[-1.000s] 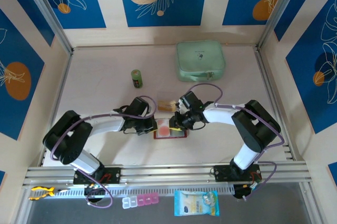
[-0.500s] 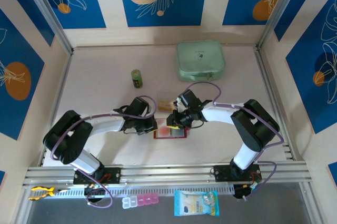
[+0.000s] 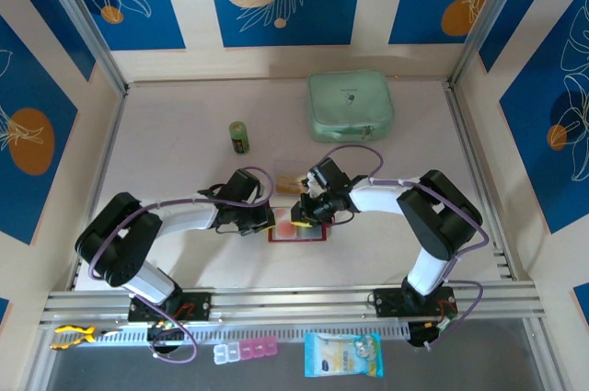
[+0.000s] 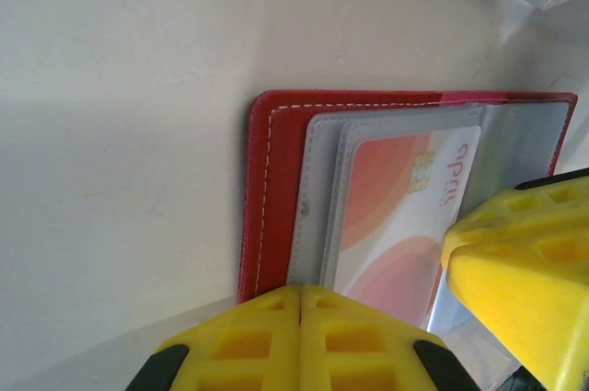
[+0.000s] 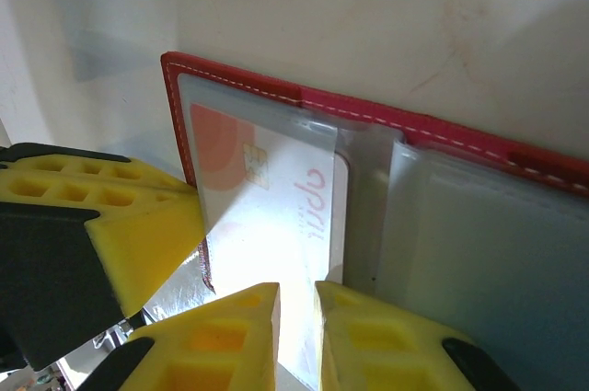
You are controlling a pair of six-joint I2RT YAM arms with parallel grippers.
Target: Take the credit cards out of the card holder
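The red card holder [image 3: 300, 234] lies open on the table between both grippers. In its clear pocket sits a white credit card [image 4: 396, 207] with reddish circles and a chip. My left gripper [image 4: 301, 295] is shut, its tip at the card holder's [image 4: 274, 179] left edge. My right gripper [image 5: 296, 297] hovers over the same credit card [image 5: 276, 179] with its jaws a narrow gap apart, and the card's face shows through the gap. A clear plastic box with something tan in it stands on the table just behind the grippers.
A mint green zip case [image 3: 350, 106] sits at the back right and a small green cylinder [image 3: 239, 137] stands at the back left. The left gripper's finger [image 5: 101, 225] crowds the holder's left side. Beyond the front rail lie a pill box [image 3: 244, 351] and a blue packet [image 3: 342, 354].
My right gripper has edged slightly left over the card holder and its jaws have narrowed. The left arm has stayed put.
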